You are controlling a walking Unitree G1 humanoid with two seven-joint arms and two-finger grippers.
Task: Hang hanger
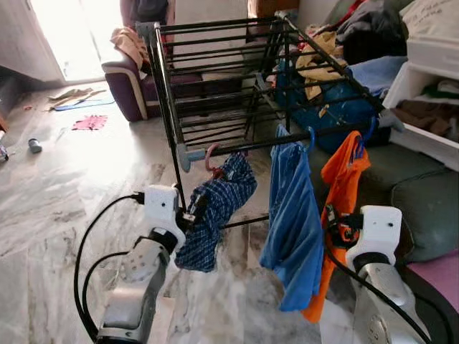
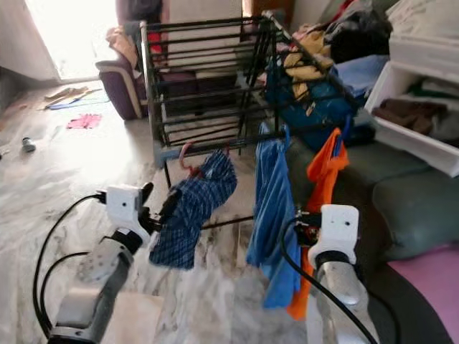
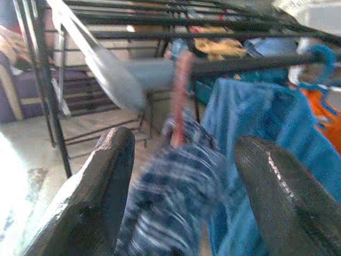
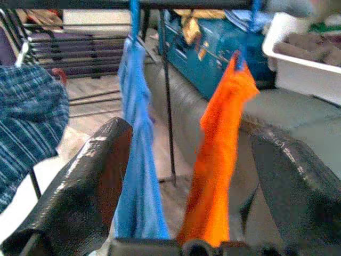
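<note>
Floor: shiny grey and white marble floor (image 1: pixel 64 201), with bright light on it.
Light: sun comes in from a doorway (image 1: pixel 72 29) at the far left.
Sofa: a purple sofa (image 1: pixel 129 86) stands far back, with clothes on its arm.
Things on the floor: a pink cloth (image 1: pixel 90 122), a blue cloth (image 1: pixel 84 104) and a small dark thing (image 1: pixel 34 145) lie near the doorway.
Right side: a white bin (image 1: pixel 423 107) with clothes, a green cushion (image 1: pixel 423 208) and a blue bag (image 1: pixel 344 107).
</note>
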